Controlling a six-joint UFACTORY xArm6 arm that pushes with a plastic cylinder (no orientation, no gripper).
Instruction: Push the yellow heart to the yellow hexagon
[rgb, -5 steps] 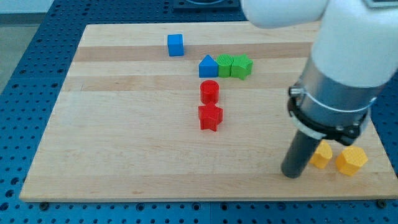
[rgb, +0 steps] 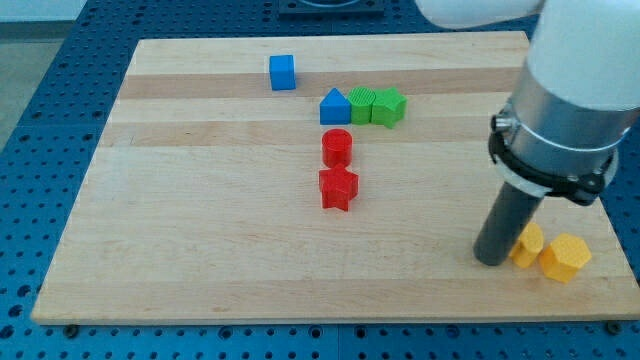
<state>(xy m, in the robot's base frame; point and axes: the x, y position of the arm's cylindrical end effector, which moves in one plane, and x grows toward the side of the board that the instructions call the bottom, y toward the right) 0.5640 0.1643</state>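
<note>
The yellow heart (rgb: 529, 246) lies near the board's bottom right corner, partly hidden behind my rod. The yellow hexagon (rgb: 565, 257) sits just to its right, and the two touch or nearly touch. My tip (rgb: 491, 262) rests on the board against the heart's left side.
A red cylinder (rgb: 338, 148) and a red star (rgb: 338, 188) stand mid-board. A blue triangle (rgb: 335, 106) and two green blocks (rgb: 362, 104) (rgb: 389, 106) form a row above them. A blue cube (rgb: 283, 72) is near the view's top. The board's right edge (rgb: 604, 215) is close to the hexagon.
My tip has moved to the view's right and slightly up. The yellow heart has slid right, closing the gap to the yellow hexagon.
</note>
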